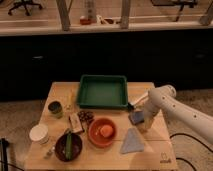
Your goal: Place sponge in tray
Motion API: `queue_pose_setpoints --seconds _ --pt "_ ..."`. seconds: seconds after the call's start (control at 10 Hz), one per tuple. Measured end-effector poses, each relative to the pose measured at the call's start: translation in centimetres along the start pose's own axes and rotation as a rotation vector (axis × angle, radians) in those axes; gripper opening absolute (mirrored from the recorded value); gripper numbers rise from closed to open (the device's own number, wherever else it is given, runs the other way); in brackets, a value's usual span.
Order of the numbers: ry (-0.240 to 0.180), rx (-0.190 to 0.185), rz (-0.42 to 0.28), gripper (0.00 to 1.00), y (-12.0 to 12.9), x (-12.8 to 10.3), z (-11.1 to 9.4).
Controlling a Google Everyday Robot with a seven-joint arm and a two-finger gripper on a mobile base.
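- Light wooden table (pixel 60 90) carries everything; the action is on its right-hand side
- Large dark green rectangular plastic tray (pixel 102 105) sits at back centre; nothing blue-grey shows inside it, so the placing is not yet done
- White robot arm (pixel 172 104) reaches in from the right and bends down toward the tabletop, just right of the tray's near right corner
- Flat grey-blue triangular cloth (pixel 132 142) lies near the front edge, apart from the tray; not the task's object
- Round orange bowl (pixel 101 132) stands left of the cloth, in front of the tray
- Small blue-grey rectangular sponge (pixel 135 118) is outside the tray, near its front right corner, between tray and cloth; resting or slightly lifted, cannot tell
- Gripper (pixel 141 122) is at the arm's lower end, right at the sponge; it appears to be on it, but grasping or released cannot be told
- Judgement: early-to-middle stage; left to do are a sure hold, a lift over the sloped rim, a short carry back and left, and the release inside the tray
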Motion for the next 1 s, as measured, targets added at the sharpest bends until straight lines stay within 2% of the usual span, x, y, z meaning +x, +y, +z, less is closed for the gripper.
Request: queue_pose_setpoints --seconds 0.1,0.3,0.4,0.7,0.8,1.0 --pt "0.000 -0.004 -0.005 0.61 0.0 0.1 0.2" --pt "0.000 -0.011 -0.011 0.45 -0.1 0.1 0.5" --pt "0.001 -0.020 -0.019 0.31 -0.2 0.0 0.6" --pt "0.012 -0.031 -0.030 0.04 -0.4 -0.2 0.6" --pt "0.019 -0.036 -0.028 0.00 -0.4 0.1 0.3" --pt "0.026 -0.024 -0.021 0.00 -0.7 0.7 -0.7"
